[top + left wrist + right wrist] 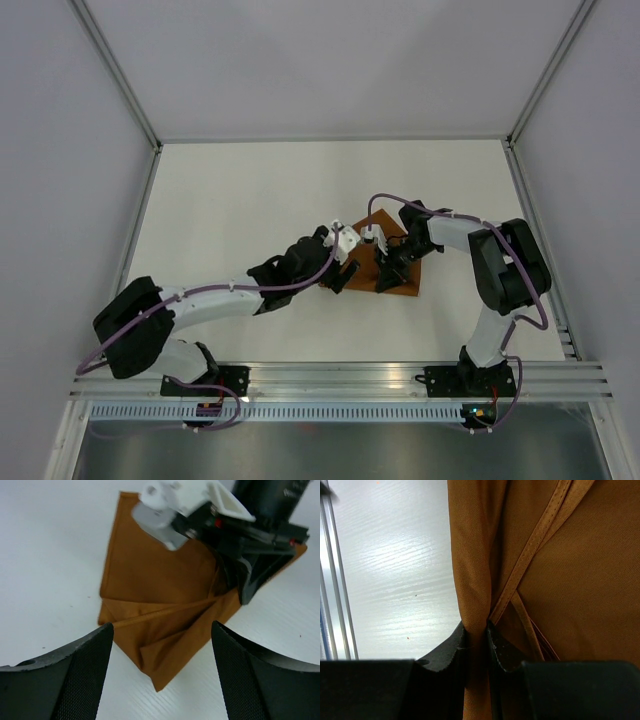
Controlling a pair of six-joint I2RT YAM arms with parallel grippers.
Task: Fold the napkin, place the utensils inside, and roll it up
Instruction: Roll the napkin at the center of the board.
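Right wrist view, nearest first: right fingers [452, 655] narrow, pinching an upright fold of the napkin [560, 580] between the pads. Stitched hems cross just ahead of the tips, and the desk [395, 570] is bare to their left. Only this view shows the pinch up close. Left wrist view: left fingers [80, 670] wide apart, gripping nothing. The folded, creased napkin lies on the desk just ahead of them, one corner pointing back between the tips, and the right fingers clamp its far right side. Top view: both arms meet at the napkin; the grip itself is hidden.
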